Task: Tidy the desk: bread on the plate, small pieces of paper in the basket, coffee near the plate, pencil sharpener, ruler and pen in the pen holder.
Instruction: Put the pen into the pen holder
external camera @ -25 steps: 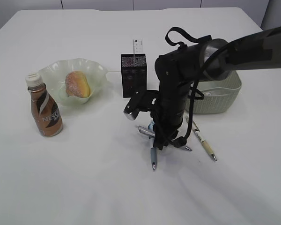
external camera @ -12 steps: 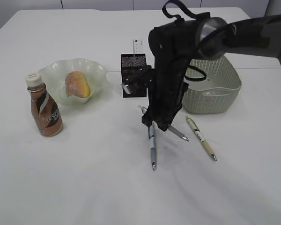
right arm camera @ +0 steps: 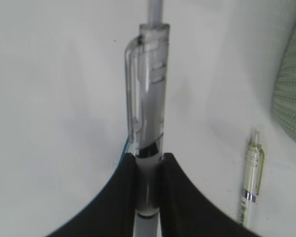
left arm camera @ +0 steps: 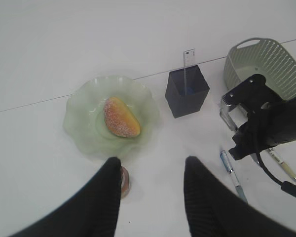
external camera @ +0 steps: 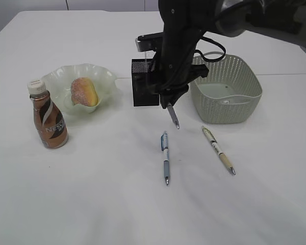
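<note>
White tabletop all around, lightly wrinkled. Nearest: blue pen and cream pen lying flat, well apart. Further back, right gripper raised clear of the surface, pinching a grey pen that hangs tip-down, slightly tilted; in the wrist view fingers clamped on the barrel below the clip. Coffee bottle left, just beside the plate holding bread. Behind, pen holder with ruler inside, possibly something blue at the bottom; basket right. Left gripper high above, about half open, holding nothing. Since a second ago: right arm lifted from low over the pens toward the holder, grey pen carried up.
</note>
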`<move>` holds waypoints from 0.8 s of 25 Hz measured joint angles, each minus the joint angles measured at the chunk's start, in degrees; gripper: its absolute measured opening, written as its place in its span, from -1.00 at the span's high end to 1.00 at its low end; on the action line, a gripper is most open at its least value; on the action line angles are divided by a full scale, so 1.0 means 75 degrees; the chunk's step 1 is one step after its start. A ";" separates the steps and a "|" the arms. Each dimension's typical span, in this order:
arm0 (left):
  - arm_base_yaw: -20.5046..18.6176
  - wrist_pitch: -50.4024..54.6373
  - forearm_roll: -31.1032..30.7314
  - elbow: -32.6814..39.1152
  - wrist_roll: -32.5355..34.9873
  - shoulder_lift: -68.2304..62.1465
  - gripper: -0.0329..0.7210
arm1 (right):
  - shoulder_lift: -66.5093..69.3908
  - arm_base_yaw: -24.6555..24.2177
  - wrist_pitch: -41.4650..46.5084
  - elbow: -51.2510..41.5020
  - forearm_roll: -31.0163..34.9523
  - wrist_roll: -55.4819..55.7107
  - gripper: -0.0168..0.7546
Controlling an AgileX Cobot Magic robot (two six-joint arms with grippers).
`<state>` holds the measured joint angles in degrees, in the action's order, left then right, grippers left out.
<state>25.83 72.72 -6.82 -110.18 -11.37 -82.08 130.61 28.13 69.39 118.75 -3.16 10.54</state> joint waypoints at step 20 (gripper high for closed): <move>0.0000 0.0000 0.0000 0.0000 0.0000 0.0000 0.10 | -0.0878 0.0000 -0.5985 -0.1820 -0.4158 0.1720 0.72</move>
<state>25.83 72.72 -6.82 -110.18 -11.37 -82.08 124.02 28.13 24.50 105.10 -34.35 23.44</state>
